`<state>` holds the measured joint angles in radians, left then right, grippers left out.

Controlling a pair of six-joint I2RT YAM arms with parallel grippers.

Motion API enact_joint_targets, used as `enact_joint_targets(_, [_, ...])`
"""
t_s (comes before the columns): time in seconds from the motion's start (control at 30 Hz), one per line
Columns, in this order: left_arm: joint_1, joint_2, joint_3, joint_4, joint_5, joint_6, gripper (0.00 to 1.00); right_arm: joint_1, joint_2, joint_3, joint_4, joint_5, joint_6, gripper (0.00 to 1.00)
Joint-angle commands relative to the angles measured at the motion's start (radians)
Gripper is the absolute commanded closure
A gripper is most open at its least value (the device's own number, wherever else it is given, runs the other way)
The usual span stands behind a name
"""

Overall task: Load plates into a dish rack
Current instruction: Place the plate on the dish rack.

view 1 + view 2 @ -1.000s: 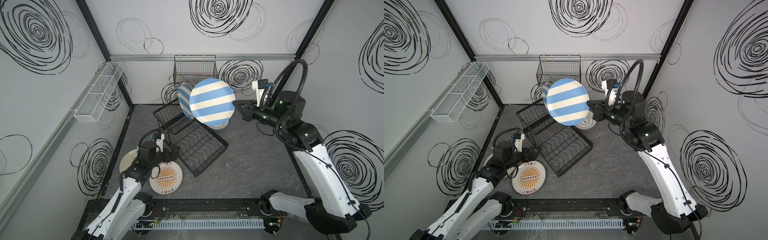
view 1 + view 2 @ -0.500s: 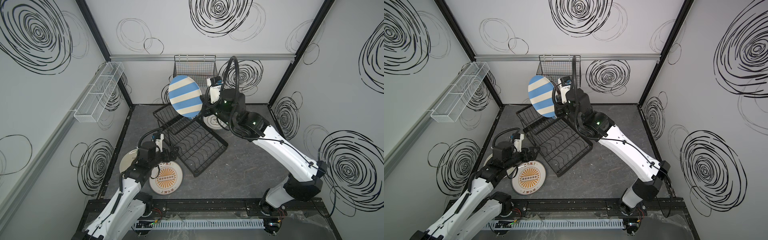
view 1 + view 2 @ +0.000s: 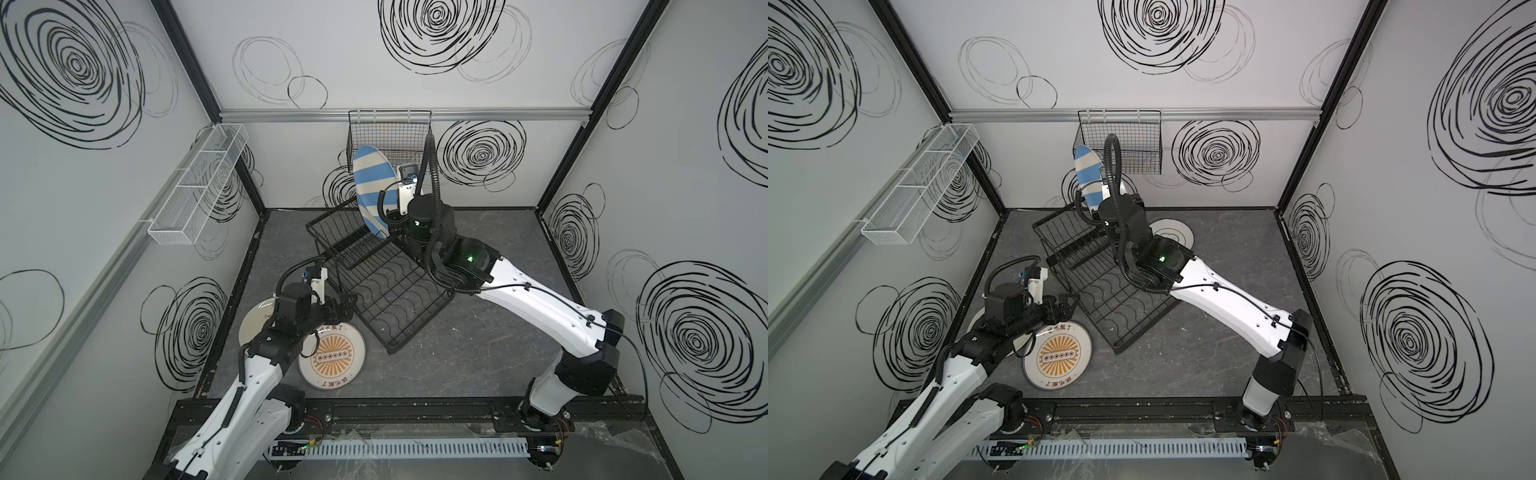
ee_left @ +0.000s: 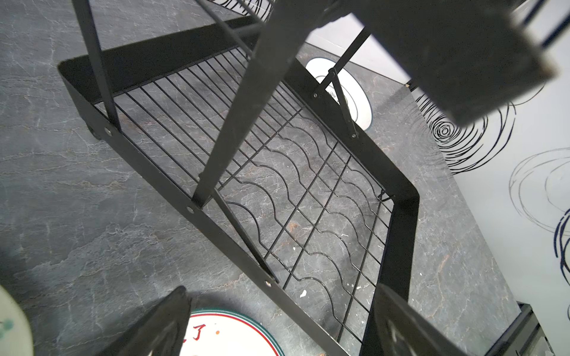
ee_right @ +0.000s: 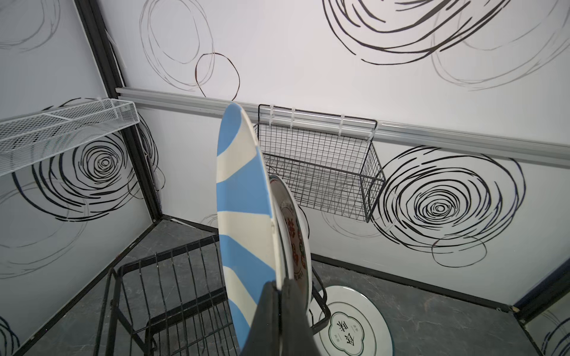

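Note:
My right gripper is shut on the rim of the blue-white striped plate, which it holds on edge over the raised upper basket of the black dish rack. Close behind that plate, a plate with red characters stands in the same basket. My left gripper is open and holds nothing. It hovers at the rack's near left edge, just above the orange sunburst plate lying flat on the floor. The striped plate shows in both top views.
A white plate with an emblem lies flat on the floor behind the rack. A cream plate lies partly under my left arm. A black mesh wall basket hangs on the back wall. A white mesh tray runs along the left wall.
My right arm has swung the striped plate from the right side leftward over the rack's upper basket and turned it on edge. My left arm has not moved.

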<state>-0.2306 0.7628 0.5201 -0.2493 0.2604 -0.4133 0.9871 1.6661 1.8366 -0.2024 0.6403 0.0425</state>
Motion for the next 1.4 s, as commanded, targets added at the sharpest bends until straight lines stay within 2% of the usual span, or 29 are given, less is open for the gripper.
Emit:
enact_joint_targets(0.0, [0.013,-0.007,0.020,0.018,-0.012,0.016,0.04,0.007,0.018,0.025,0.063,0.038,-0.016,1.00])
enact_joint_targets(0.4, [0.016,-0.002,0.017,0.021,-0.016,0.018,0.04,0.000,0.044,-0.024,0.121,0.020,-0.038,1.00])
enact_joint_targets(1.2, [0.019,0.000,0.012,0.021,-0.021,0.019,0.04,-0.025,0.083,-0.059,0.114,-0.027,-0.015,1.00])
enact_joint_targets(1.37, [0.019,0.000,0.013,0.019,-0.022,0.019,0.04,-0.027,0.107,-0.048,0.110,0.002,-0.022,1.00])
